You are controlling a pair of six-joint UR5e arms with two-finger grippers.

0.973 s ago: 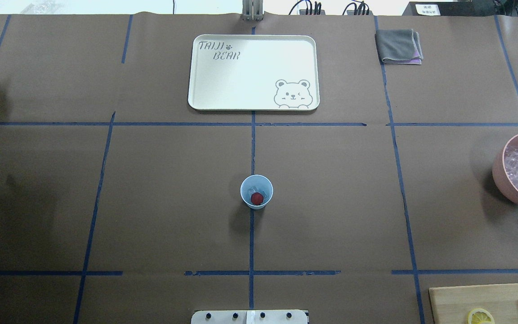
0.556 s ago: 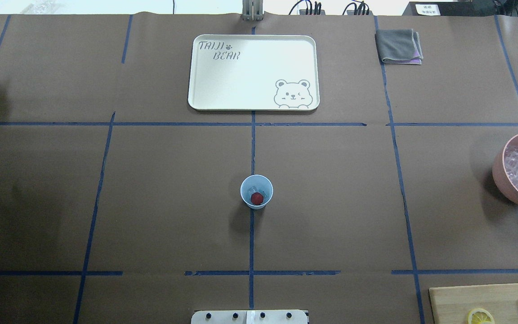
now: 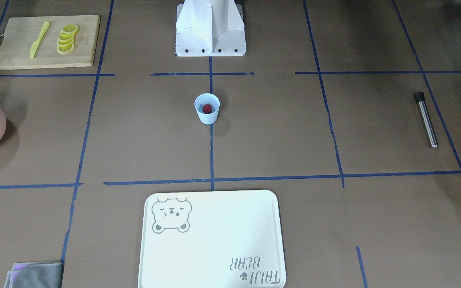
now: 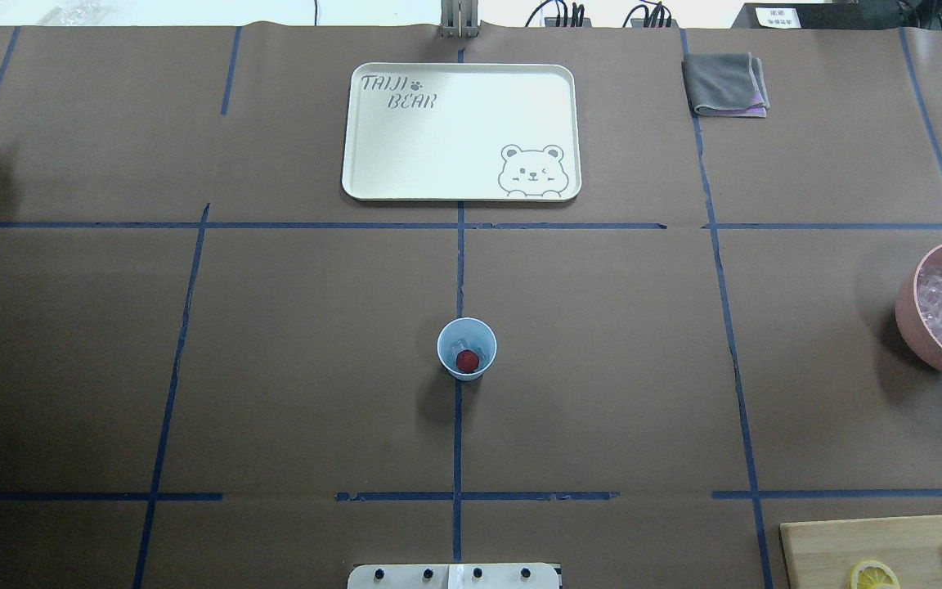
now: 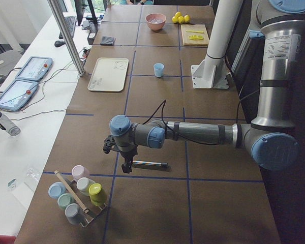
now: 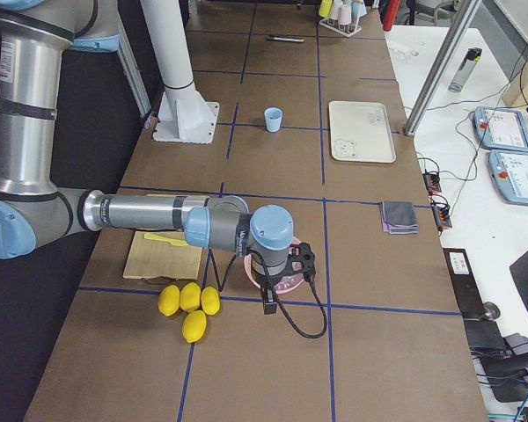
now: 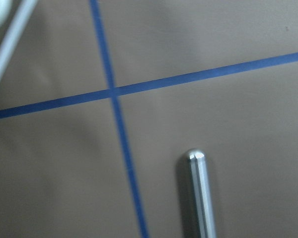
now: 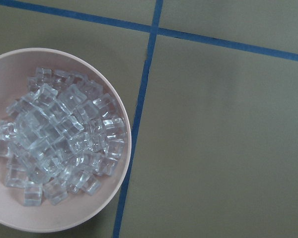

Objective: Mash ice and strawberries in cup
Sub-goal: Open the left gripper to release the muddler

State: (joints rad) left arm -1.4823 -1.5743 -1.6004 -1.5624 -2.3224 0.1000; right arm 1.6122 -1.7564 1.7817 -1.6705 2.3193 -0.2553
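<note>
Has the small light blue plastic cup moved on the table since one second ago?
No. The cup stands on the same spot of the central blue tape line as before.

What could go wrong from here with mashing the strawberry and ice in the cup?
The smooth metal rod lies flat on the table, so it may roll or slip when the left gripper grasps it. The cup stands unheld; pressing on the strawberry could tip it.
</note>
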